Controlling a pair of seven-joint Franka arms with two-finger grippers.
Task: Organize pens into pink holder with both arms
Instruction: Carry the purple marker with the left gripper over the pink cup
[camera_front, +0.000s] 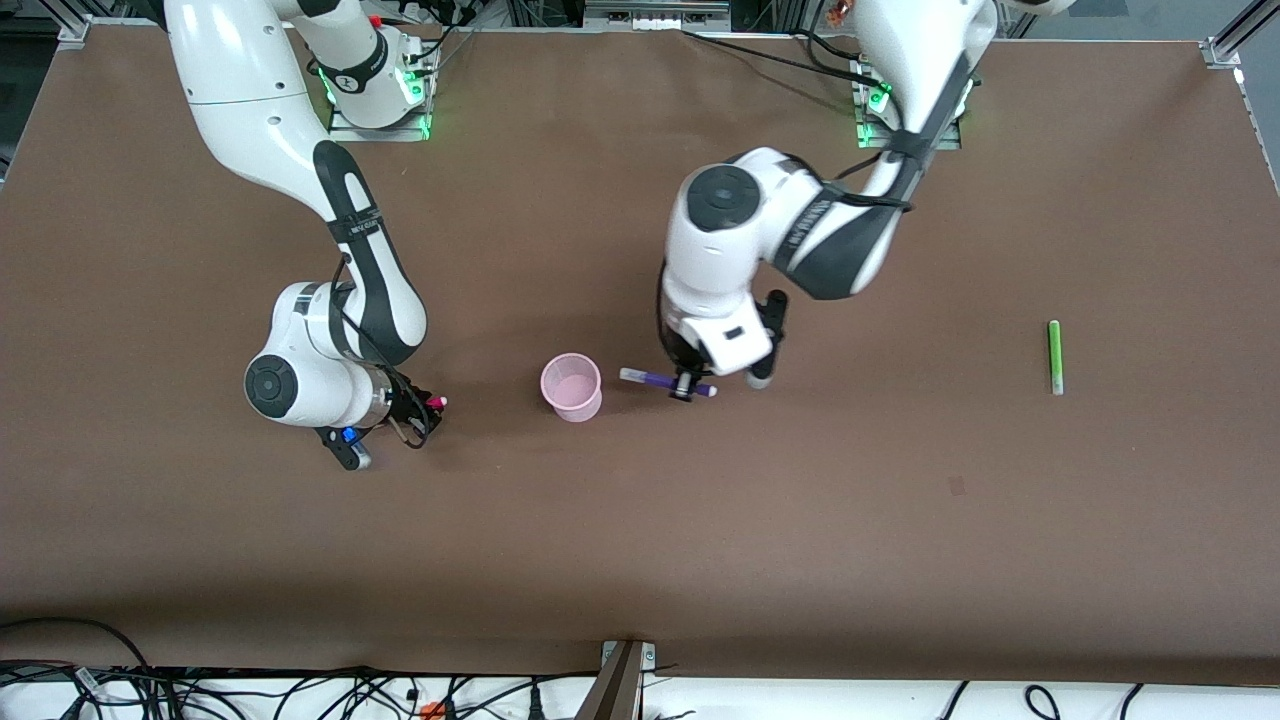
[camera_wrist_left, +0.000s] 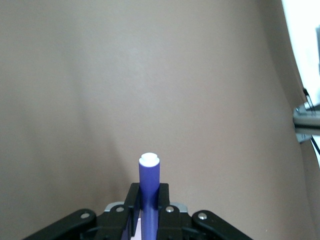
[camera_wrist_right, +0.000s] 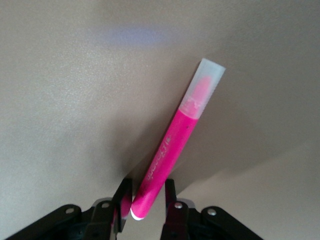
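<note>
The left gripper (camera_front: 684, 386) is clamped tight on the purple pen (camera_front: 648, 379) (lying level), just beside the pink holder (camera_front: 571, 387) toward the left arm's end. The right gripper (camera_wrist_right: 145, 210) pinches the magenta-pink pen (camera_wrist_right: 172, 150) by its base. The green pen (camera_front: 1054, 356) lies well apart on the table (camera_front: 800, 520).

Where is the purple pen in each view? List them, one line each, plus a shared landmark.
Front view: the purple pen lies level in the left claw, beside the pink holder, toward the left arm's end.
Left wrist view: the pen sticks out between the fingers, white end outward.
Right wrist view: not in it; that claw has the pink pen.
Shared landmark: the brown table.
</note>
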